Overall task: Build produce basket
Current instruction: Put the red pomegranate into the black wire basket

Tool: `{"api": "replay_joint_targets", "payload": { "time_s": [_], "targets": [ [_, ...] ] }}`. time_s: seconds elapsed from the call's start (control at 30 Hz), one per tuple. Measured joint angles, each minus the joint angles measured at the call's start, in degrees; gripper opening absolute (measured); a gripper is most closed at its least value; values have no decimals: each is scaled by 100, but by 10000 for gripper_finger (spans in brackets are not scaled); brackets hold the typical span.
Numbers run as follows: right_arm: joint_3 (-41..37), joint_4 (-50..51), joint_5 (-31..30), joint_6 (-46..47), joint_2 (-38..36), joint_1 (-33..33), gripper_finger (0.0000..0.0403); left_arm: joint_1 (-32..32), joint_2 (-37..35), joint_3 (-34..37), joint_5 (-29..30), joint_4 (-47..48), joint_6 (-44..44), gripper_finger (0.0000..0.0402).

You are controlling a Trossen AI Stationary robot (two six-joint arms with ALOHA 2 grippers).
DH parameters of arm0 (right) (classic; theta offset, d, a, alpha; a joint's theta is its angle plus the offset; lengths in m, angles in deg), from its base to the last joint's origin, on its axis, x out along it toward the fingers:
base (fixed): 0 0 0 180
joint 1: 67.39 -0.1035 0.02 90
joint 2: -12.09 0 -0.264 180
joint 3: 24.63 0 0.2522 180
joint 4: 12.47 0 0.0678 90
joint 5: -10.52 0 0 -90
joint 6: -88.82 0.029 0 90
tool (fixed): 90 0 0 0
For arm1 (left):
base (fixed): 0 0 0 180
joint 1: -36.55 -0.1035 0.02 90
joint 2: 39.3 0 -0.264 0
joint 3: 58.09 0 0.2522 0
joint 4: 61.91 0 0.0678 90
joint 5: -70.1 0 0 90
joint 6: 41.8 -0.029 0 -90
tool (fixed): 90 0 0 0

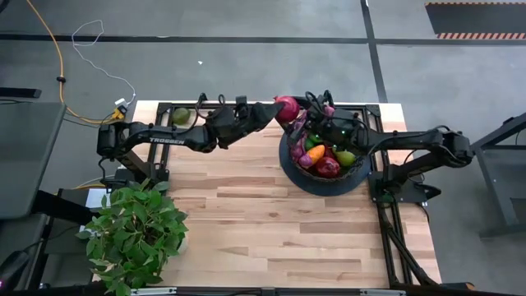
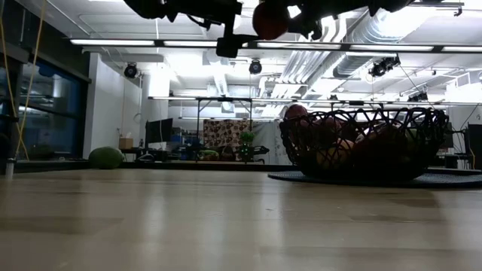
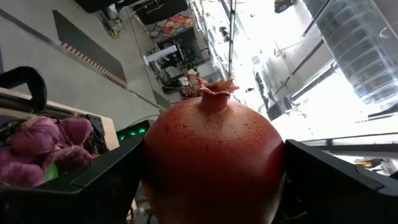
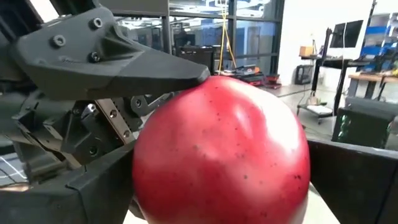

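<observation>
Pomegranate [image 1: 287, 108] hangs above the basket [image 1: 289, 168] rim, both grippers' jaws closed on it from opposite sides.

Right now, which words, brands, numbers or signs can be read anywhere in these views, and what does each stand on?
"TROSSEN" in white letters: on the dark left arm in the high view, partly blurred.
Nothing else is readable: none shows on the round black wire mesh basket, the red round pomegranate, or the light wooden slatted table. The patterned panel in the room behind is too blurred to read.
</observation>
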Motion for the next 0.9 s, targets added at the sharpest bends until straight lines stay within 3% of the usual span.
{"api": "replay_joint_targets", "payload": {
  "time_s": [0.4,0.7,0.9],
  "targets": [
    [0,165,145,-129,-2,7,398,4,2,0,-176,4,24,360],
    [0,189,62,-107,-2,0,341,2,2,0,-178,33,-33,360],
    [0,183,48,-105,-2,1,344,2,0,0,-177,33,-64,360]
  ]
}}
